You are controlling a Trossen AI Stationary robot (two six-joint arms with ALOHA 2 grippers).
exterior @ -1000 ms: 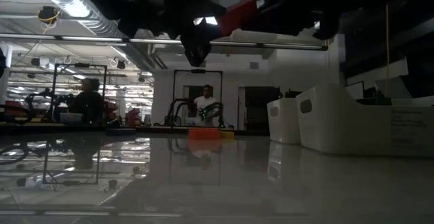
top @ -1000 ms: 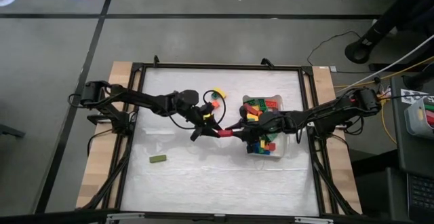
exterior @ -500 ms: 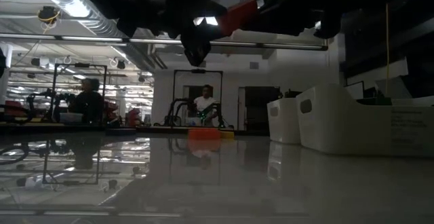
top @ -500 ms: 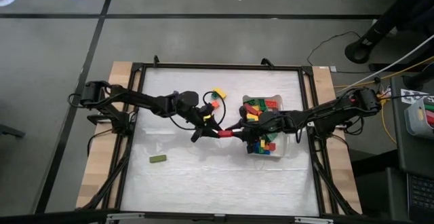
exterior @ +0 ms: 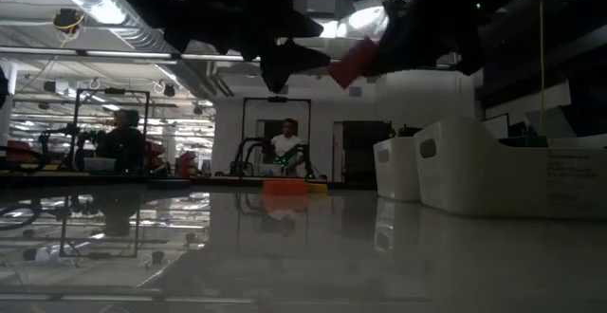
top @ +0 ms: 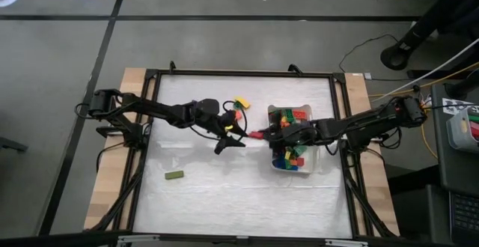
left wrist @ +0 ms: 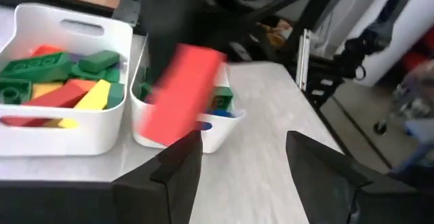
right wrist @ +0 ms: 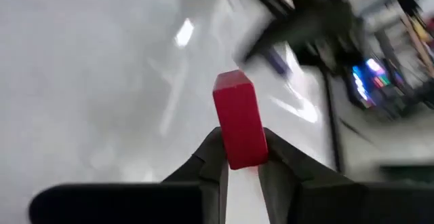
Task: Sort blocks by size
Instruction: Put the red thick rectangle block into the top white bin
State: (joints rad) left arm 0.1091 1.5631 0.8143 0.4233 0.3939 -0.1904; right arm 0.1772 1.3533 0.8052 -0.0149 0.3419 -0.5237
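Blocks: no readable brand, label or writing on any of them or on the trays, studs only. Left to right in the high view: a lone green block (top: 174,175) lies flat on the white table (top: 224,202), well apart from everything else. Left gripper (top: 233,135) hangs over mid-table, fingers spread apart and holding nothing; left wrist view shows both dark fingers (left wrist: 178,173) with a clear gap. Just behind it on the table sit an orange block (top: 233,115) and a yellow block (top: 241,102), close together; the low view shows the same pair far off on the tabletop, orange (exterior: 285,187) and yellow (exterior: 316,188). Next, the red block (top: 257,135), a longer bar, is clamped in the right gripper (top: 263,135), held in the air just off the left edge of the trays; right wrist view shows the fingers pinched on its lower end (right wrist: 239,127), and it's blurred in the left wrist view (left wrist: 180,94). Right of that, two white trays (top: 317,165) side by side hold the rest of the blocks (top: 288,138), a mixed pile of red, green, yellow and blue, also seen from the left wrist (left wrist: 61,88). Low view: people in the room beyond the table.
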